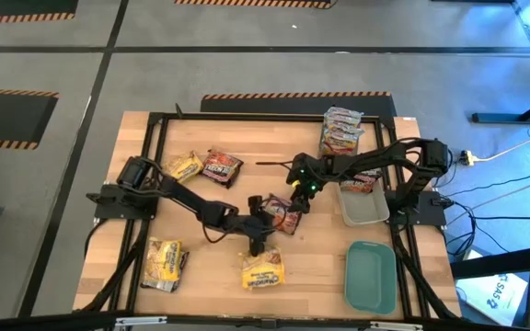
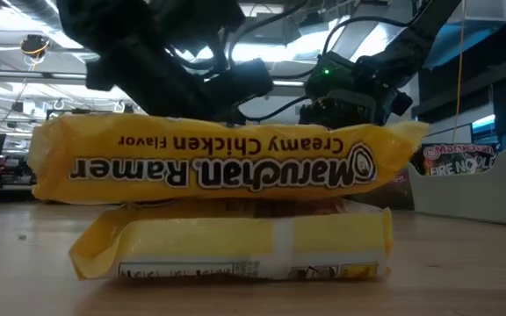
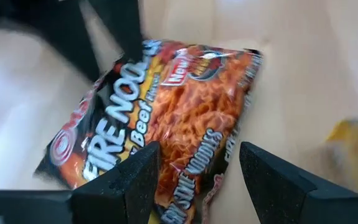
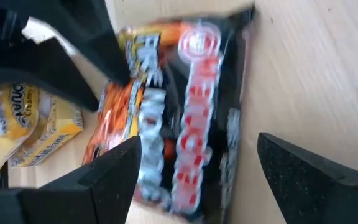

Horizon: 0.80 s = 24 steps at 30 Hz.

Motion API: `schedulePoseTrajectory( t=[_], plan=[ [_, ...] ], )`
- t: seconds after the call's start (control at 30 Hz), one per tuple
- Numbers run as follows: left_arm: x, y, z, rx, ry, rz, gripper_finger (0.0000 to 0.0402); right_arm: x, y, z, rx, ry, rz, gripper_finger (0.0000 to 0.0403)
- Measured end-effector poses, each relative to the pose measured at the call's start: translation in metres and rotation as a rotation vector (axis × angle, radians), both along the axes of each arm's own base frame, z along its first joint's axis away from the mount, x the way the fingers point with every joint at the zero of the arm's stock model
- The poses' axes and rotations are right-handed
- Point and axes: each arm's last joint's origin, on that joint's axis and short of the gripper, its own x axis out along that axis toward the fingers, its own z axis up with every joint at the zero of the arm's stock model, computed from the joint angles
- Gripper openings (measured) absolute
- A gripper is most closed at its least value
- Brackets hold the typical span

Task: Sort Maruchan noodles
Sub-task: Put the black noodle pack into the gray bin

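Note:
A dark red fire-noodle packet (image 1: 283, 216) lies near the table's middle, between my two grippers. My left gripper (image 1: 267, 213) comes at it from the left and stands open, its fingers on either side of the packet's near end (image 3: 185, 186). My right gripper (image 1: 294, 202) comes from the right, also open, its fingers astride the same packet (image 4: 191, 124). In front lie two yellow Maruchan packets (image 2: 227, 162), one stacked on the other. More yellow packets (image 1: 164, 262) (image 1: 184, 165) and another dark red one (image 1: 221, 167) lie to the left. My left gripper has one finger (image 3: 135, 180) overlapping the packet's edge, while the other finger (image 3: 272, 180) stands a little apart from it. I cannot tell whether it touches. My right gripper has a finger (image 4: 120, 165) at the packet's orange edge, and I cannot tell whether it touches either.
A clear tray (image 1: 364, 211) with a packet (image 1: 362, 181) in it stands at the right, with a teal tray (image 1: 371, 274) in front of it. A stack of silvery-pink packets (image 1: 341, 131) sits at the far right. Black rails (image 1: 155, 138) frame the table.

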Motion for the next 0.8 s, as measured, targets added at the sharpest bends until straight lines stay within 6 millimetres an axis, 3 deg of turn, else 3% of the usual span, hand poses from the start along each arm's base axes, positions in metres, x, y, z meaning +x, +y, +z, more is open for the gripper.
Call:
schedulePoseTrajectory(
  t=[0.5, 0.8],
  plan=[
    [0.004, 0.018, -0.004, -0.028, -0.011, 0.127, 0.0215, -0.001, 0.000, 0.000, 0.002, 0.017, -0.020, 0.0308],
    [0.004, 0.017, -0.009, -0.003, -0.003, 0.131, 0.0215, 0.001, -0.017, -0.008, 0.058, 0.018, -0.094, 0.0308]
  ],
)
